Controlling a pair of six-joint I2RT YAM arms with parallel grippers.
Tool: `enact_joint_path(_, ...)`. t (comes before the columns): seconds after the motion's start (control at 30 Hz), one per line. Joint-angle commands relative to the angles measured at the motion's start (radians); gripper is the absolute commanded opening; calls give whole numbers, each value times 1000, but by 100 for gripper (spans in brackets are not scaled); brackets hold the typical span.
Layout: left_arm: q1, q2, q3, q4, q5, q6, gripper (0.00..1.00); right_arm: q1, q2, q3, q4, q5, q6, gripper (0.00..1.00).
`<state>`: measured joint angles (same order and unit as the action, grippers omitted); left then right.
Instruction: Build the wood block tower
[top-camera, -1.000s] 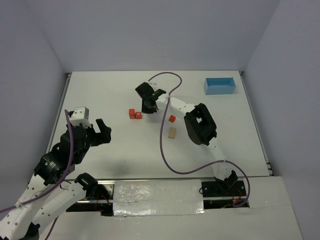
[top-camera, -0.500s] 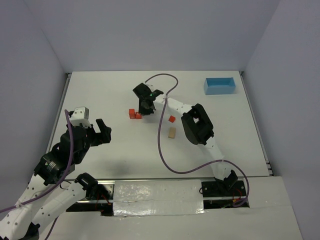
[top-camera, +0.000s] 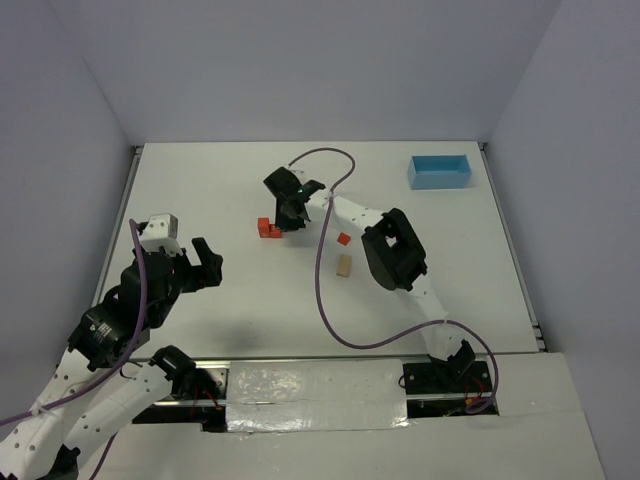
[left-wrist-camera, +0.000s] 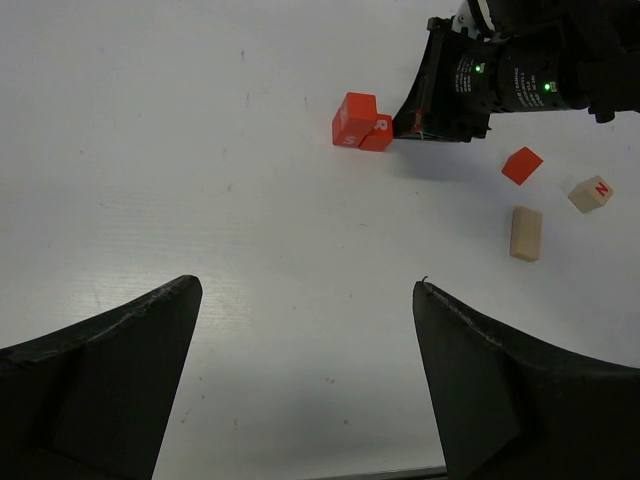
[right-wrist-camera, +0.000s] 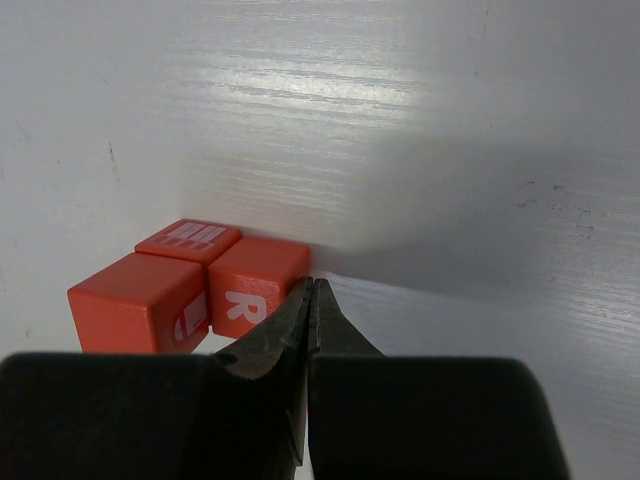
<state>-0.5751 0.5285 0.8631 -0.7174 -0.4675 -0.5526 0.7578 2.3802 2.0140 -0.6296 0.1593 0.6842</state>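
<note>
My right pincer (right-wrist-camera: 310, 285) is pinched shut on nothing. Its tips look to be right against the wood block tower (right-wrist-camera: 190, 285), really just red cubes huddled on the bench (right-wrist-camera: 450, 150), immediately left of the tips. Left pincer (left-wrist-camera: 305, 290) gapes wide, well back, so right's nearer.

Red cubes (right-wrist-camera: 150, 305) partly behind right gripper (right-wrist-camera: 310, 287) tips; tan lettered cube (left-wrist-camera: 590, 193) — hidden in top cam view.

The wood block tower (top-camera: 268, 228) is a tight cluster of three red-orange, white-marked cubes touching on the counter (top-camera: 220, 180); a loose red cube (top-camera: 344, 238) and tan plank (top-camera: 344, 265) lie apart
</note>
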Motion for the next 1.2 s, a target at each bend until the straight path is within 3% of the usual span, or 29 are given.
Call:
enact_joint_path(0.0,-5,-5,7,27,-13,2,100,14,10,57,-4,0,12,0)
enact_joint_path(0.3,-5,-8,7,29,-14,2,99,12,-9,39,-19,22,35,0)
enact_joint_path(0.5,-5,-5,7,27,-11,3,100,11,-194,-127,22,111,48,7)
enact_joint_path(0.6,-6,-4,8,27,-13,2,100,2,-337,-231,4,211,81,34)
enact_joint_path(0.63,-6,-7,8,27,-14,2,100,-5,-411,-269,1,226,98,58)
enact_joint_path(0.73,-8,-15,5,27,-16,0,100,-63,-545,-443,27,227,164,71)
enact_joint_path(0.8,-9,-18,7,29,-14,0,100,-93,-591,-529,2,267,214,72)
enact_joint_path(0.93,-12,-13,7,27,-13,2,99,-185,-604,-546,-192,362,368,76)
enact_joint_path(1.17,-14,-13,7,27,-14,-1,99,-213,-586,-604,-248,401,478,74)
